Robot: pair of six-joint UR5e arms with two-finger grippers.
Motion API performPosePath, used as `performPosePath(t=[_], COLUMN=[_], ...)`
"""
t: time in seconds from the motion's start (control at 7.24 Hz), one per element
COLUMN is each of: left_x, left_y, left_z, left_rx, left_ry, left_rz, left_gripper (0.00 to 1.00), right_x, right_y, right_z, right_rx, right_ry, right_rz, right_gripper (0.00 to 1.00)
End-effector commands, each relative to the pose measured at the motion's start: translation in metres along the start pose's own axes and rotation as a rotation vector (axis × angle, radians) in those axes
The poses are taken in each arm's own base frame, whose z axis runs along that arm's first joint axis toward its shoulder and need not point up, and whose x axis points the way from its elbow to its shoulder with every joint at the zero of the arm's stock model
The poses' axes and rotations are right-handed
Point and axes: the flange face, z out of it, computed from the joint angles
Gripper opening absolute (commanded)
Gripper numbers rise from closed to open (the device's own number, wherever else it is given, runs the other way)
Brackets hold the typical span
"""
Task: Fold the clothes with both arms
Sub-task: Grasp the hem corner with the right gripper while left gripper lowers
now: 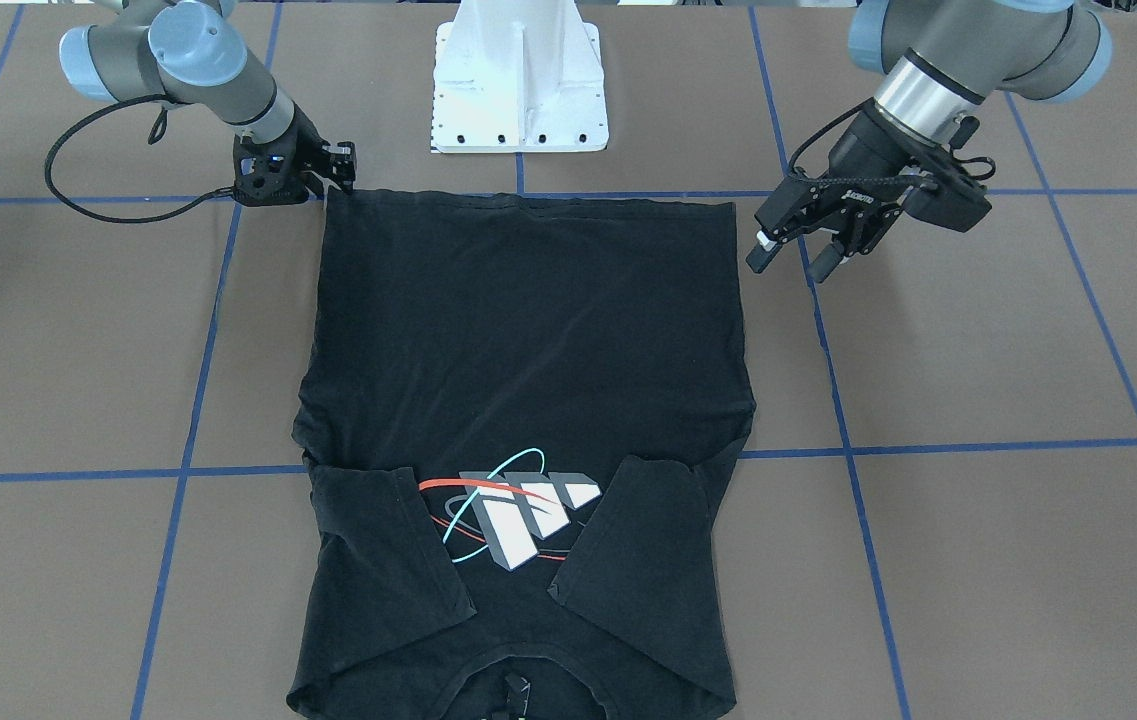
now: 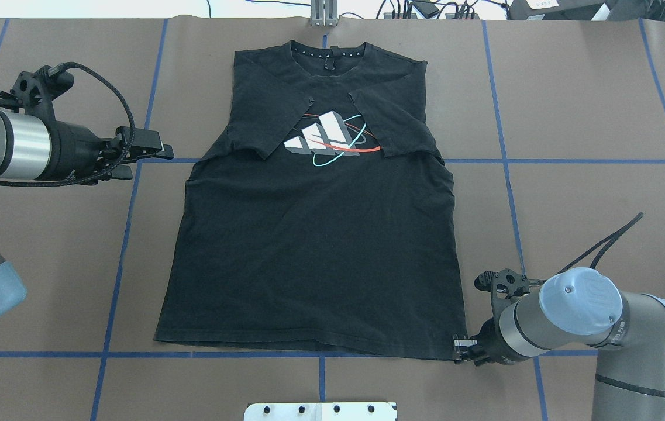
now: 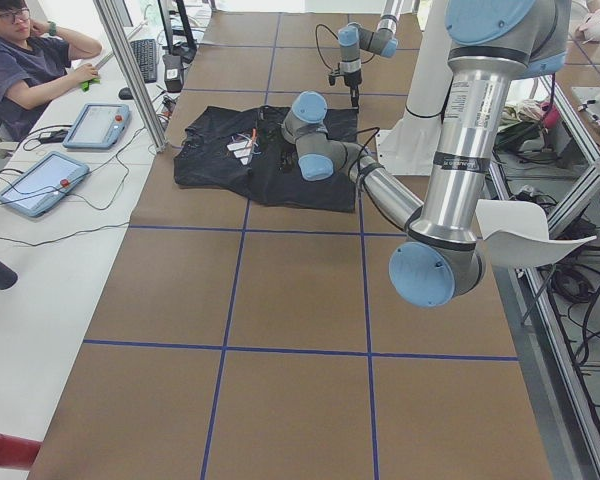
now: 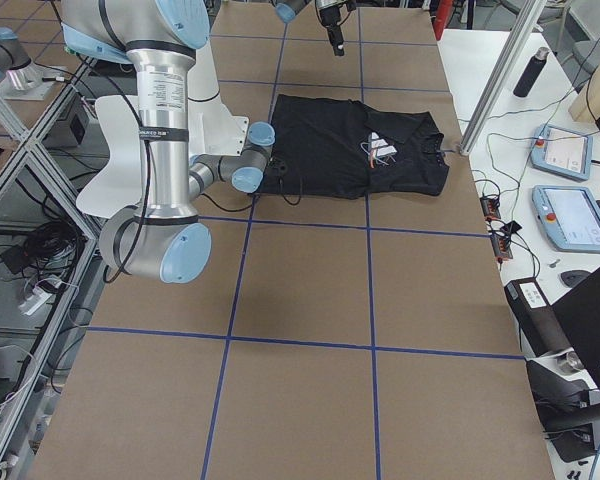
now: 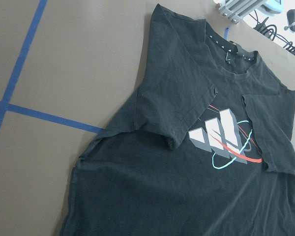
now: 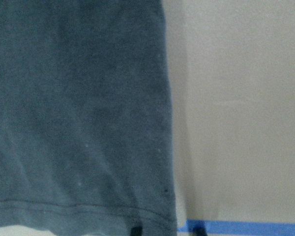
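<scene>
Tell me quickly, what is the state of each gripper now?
Left gripper: open, empty.
Right gripper: looks open, at the T-shirt hem corner.

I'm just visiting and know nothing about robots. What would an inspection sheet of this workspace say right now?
Surface: brown table cover with blue tape grid.
Job's things: black T-shirt flat, logo up, both sleeves folded inward.
Clutter: nothing seen.
Grippers: left gripper open, beside the shirt, not touching; right gripper at a hem corner, open or shut unclear.
Cables: black cable arcs over left wrist.
Surroundings: white pedestal; seated person at a side desk with teach pendants.
</scene>
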Motion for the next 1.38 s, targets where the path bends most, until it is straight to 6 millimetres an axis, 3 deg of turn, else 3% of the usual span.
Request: performPosePath(t=[0.0,0.41,0.69,0.97,1.24], left_x=[-0.001,-0.001,-0.004,-0.041,-0.085], left_y=[0.0,0.0,0.0,0.007,0.05], left_z=[0.0,0.0,0.001,0.004,0.007], left_rx=[0.0,0.0,-0.001,0.025,-0.049], left_ry=[-0.001,-0.002,-0.007,-0.069,-0.068], left_rz=[0.0,-0.001,-0.004,-0.021,-0.009], left_gripper=[0.99,0.99,0.99,1.0,1.0], right_x=[-0.002,-0.005,-0.009,-0.019,-0.026], right_y=[0.0,-0.003,-0.005,-0.001,0.001], right_z=[-0.003,-0.015,-0.038,-0.054,-0.063], right_rx=[-0.001,0.001,-0.017,-0.008,-0.007], right_ry=[-0.008,-0.028,-0.065,-0.098,-0.123], right_rz=[-0.001,0.0,0.004,-0.008,0.001], right_gripper=[0.0,0.0,0.0,0.0,0.0])
